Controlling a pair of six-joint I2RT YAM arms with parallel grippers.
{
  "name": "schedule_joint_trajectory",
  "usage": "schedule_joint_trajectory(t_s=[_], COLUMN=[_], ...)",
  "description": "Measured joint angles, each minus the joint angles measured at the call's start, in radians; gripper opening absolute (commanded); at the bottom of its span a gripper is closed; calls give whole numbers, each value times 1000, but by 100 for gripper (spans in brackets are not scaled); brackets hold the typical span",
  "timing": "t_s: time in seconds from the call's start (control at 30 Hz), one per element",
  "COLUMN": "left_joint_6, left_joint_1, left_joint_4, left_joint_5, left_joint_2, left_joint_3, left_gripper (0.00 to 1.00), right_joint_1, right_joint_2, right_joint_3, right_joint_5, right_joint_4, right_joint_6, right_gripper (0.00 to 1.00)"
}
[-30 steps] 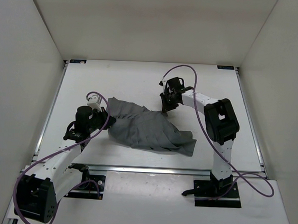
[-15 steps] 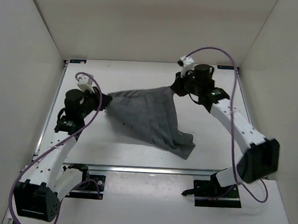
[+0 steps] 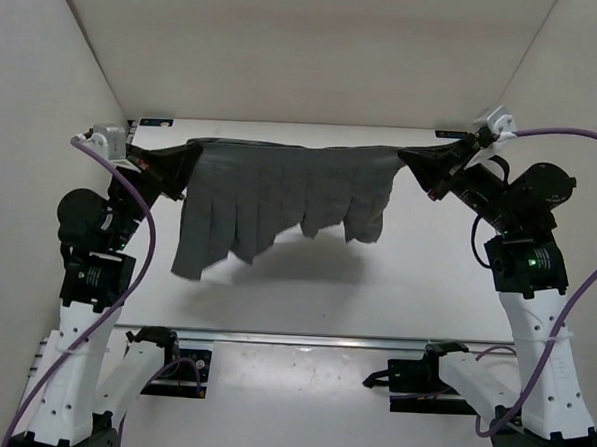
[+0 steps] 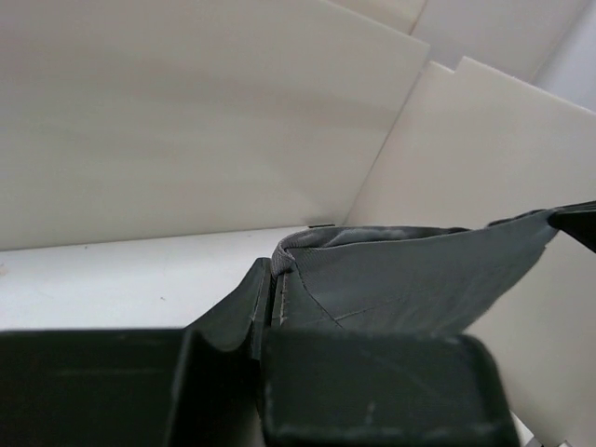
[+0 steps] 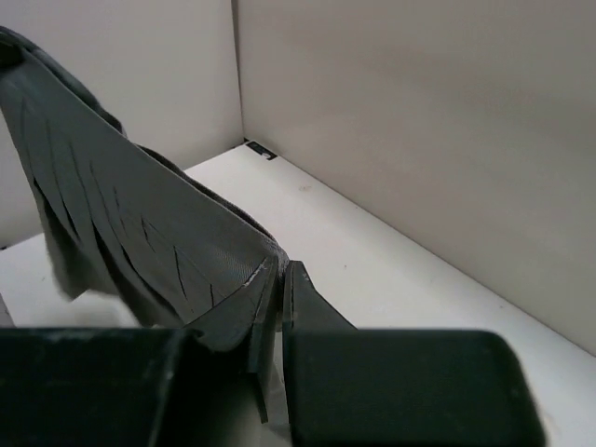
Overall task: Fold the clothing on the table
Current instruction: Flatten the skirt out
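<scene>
Above the table (image 3: pixel 426 270), we held the clothing (image 3: pixel 280 193) stretched wide — left gripper (image 3: pixel 176 163) clamped on its left corner, right gripper (image 3: pixel 414 161) clamped on its right.

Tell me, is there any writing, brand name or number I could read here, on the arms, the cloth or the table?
None can be read.
No text shows on the clothing, the table, the left gripper, the right gripper or the white walls.
</scene>
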Motion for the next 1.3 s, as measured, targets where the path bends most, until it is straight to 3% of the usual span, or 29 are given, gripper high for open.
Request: schedule_joint_trajectory(t_s=[0.23, 0.4, 0.63, 0.7, 0.77, 0.83, 0.97, 1.17, 1.2, 1.3], left_joint_6=[-11, 8, 34, 51, 65, 69, 65, 67, 65, 32], left_joint_1=[11, 12, 51, 57, 57, 53, 39, -43, -71, -127], left_joint_4=[114, 186, 214, 215, 229, 270, 388, 553, 556, 548], left_joint_5=[0, 2, 48, 48, 49, 55, 59, -48, -79, -104], left_joint_2=[159, 378, 669, 689, 685, 665, 605, 547, 543, 510], left_joint_3=[-63, -46, 179, 233, 261, 251, 82, -452, -542, -710], left_gripper=[0, 0, 0, 0, 0, 0, 0, 0, 7, 7], right_joint_1=[22, 53, 31, 8, -15, -30, -20, 32, 41, 83], right_joint_2=[155, 435, 846, 903, 893, 819, 625, 542, 542, 525], right_joint_3=[10, 105, 702, 871, 920, 827, 409, -235, -311, -493], right_joint_5=[-22, -10, 27, 24, 23, 25, 21, 60, 74, 122], right_joint_4=[17, -8, -239, -282, -282, -245, -116, 60, 69, 89], right_joint_6=[-6, -51, -135, -143, -149, -159, -158, -119, -111, -80], right_gripper=[0, 0, 0, 0, 0, 0, 0, 0, 0, 0])
